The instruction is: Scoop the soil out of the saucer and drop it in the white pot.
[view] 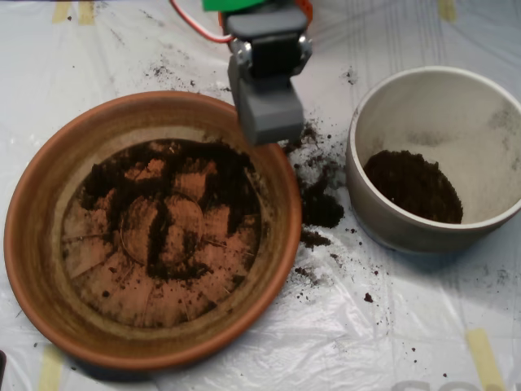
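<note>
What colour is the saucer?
Terracotta orange, seen in the overhead view: the saucer has a ridged base smeared with dark soil.

Crinkled white plastic sheet [391,326] covers the table, yellowish tape strips [485,357] at edges.

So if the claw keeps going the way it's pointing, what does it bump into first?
The claw points down over the saucer's upper right rim. Going straight on, it would probably meet that rim or the soil just inside it. Its height is hard to judge from above.
</note>
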You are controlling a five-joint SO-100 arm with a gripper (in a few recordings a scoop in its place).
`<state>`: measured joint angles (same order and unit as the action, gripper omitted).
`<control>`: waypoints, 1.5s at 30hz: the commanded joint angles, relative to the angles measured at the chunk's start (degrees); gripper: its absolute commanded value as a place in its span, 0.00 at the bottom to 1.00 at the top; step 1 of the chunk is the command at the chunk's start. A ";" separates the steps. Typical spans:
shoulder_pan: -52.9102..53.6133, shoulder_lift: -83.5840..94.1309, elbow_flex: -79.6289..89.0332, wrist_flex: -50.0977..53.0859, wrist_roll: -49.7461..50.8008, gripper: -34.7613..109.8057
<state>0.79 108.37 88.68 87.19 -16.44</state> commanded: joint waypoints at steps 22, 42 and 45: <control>-22.85 -20.13 -33.84 7.82 0.26 0.47; -18.37 -14.77 -41.22 11.60 6.86 0.52; -13.71 -14.68 -45.44 13.01 11.25 0.53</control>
<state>-16.17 86.75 50.71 98.88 -8.09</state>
